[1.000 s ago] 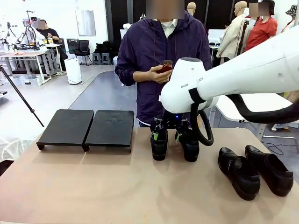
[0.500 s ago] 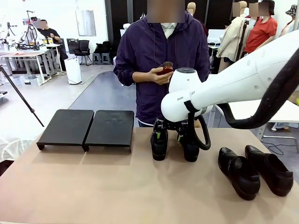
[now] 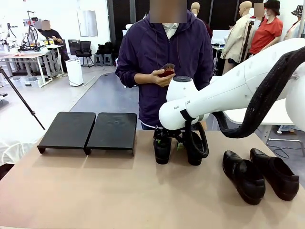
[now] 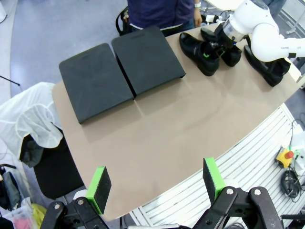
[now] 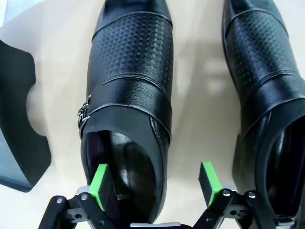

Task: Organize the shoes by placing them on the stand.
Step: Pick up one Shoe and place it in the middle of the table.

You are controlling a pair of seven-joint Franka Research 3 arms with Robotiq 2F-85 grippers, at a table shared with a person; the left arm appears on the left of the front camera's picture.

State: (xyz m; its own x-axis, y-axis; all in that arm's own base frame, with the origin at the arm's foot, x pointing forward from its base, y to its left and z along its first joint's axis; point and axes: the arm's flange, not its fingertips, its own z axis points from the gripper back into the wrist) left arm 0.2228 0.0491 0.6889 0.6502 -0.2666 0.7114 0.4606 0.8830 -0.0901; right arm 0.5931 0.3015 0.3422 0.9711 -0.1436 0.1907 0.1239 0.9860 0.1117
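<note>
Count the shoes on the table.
4 shoes: one at the table's middle under the right gripper, another beside it, two together at the right end.

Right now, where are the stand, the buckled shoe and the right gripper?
stand (image 3: 112,130), front view, top of its right section.
buckled shoe (image 5: 131,71), right wrist view, perforated toe panel.
right gripper (image 5: 155,180), right wrist view, midway between its green pads.

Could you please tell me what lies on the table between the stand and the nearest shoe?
Nothing: in the front view, bare tabletop separates the stand from the nearest shoe.
</note>
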